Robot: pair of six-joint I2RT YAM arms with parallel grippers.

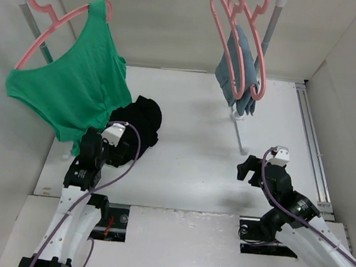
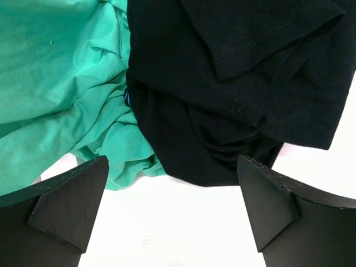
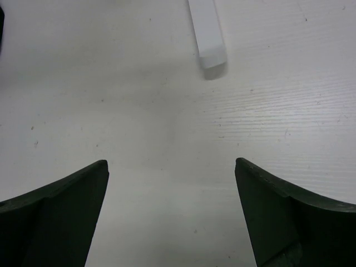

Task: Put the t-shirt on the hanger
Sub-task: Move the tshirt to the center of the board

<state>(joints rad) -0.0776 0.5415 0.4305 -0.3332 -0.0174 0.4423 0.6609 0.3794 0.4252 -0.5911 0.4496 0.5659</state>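
Black t-shirt lies crumpled on the white worktop, touching the hem of a hanging green tank top. Left gripper hovers beside it, spread wide; right gripper, equally spread, holds nothing.

Just ahead of my left end effector the black t-shirt blocks the way, the green tank top crowding in from its left. My right end effector has bare bench ahead, with only the white rack foot farther out.
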